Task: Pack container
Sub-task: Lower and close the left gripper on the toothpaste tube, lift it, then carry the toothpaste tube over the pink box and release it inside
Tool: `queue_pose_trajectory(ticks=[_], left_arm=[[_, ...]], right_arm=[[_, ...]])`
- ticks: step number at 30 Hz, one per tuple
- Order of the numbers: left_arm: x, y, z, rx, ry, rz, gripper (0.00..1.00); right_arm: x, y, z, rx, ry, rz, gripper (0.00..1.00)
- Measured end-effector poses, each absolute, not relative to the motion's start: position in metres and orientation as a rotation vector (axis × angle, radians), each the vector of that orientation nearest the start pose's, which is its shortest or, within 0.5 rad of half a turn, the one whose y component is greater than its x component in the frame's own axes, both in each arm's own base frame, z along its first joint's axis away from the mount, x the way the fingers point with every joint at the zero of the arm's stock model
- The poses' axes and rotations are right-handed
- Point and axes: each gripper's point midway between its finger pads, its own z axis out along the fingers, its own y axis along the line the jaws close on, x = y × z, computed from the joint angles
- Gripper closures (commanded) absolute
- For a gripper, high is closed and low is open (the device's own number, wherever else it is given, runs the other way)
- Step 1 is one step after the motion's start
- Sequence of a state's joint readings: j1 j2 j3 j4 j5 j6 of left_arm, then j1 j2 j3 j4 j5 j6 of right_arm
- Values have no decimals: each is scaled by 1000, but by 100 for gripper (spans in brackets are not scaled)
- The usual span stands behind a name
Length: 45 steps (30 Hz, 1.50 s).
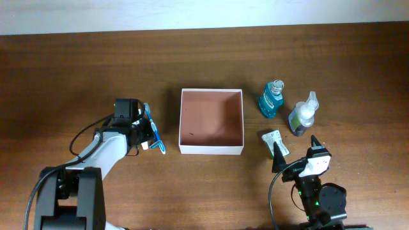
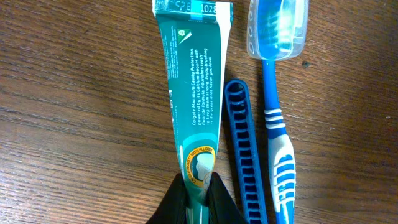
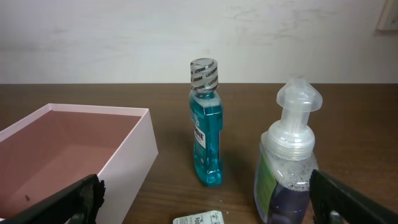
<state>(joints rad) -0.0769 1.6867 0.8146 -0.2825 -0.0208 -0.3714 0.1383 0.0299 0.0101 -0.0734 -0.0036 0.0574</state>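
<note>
left gripper (image 2: 198, 186) pinched on the cap end of a green toothpaste tube (image 2: 194, 93), which lies flat on the wooden table (image 2: 74, 124). just right of the tube is a blue comb (image 2: 244, 149), then a blue and white toothbrush (image 2: 277, 124) with a clear cap over its head, all three roughly parallel. right gripper (image 3: 204, 193) spread wide, holding nothing, well above the table. ahead of it an upright blue mouthwash bottle (image 3: 206, 137), with a clear foam pump bottle (image 3: 287, 174) nearer to its right. a small flat packet (image 1: 275, 142) lies beside the fingers. the container (image 1: 211, 151) sits mid table between the arms, open top up, left of the bottles and apart from them.
</note>
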Motion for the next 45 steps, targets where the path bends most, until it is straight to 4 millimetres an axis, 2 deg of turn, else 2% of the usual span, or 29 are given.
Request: queue_pose_trajectory(ticks=[30, 39, 45], left_arm=[[336, -28, 14, -390, 2745, -132, 99], [339, -32, 38, -342, 2689, -168, 99], [345, -48, 48, -248, 2654, -218, 99]], right_arm=[[245, 35, 154, -70, 1665, 151, 2], [245, 35, 154, -70, 1665, 152, 2], [245, 35, 154, -70, 1665, 151, 2]])
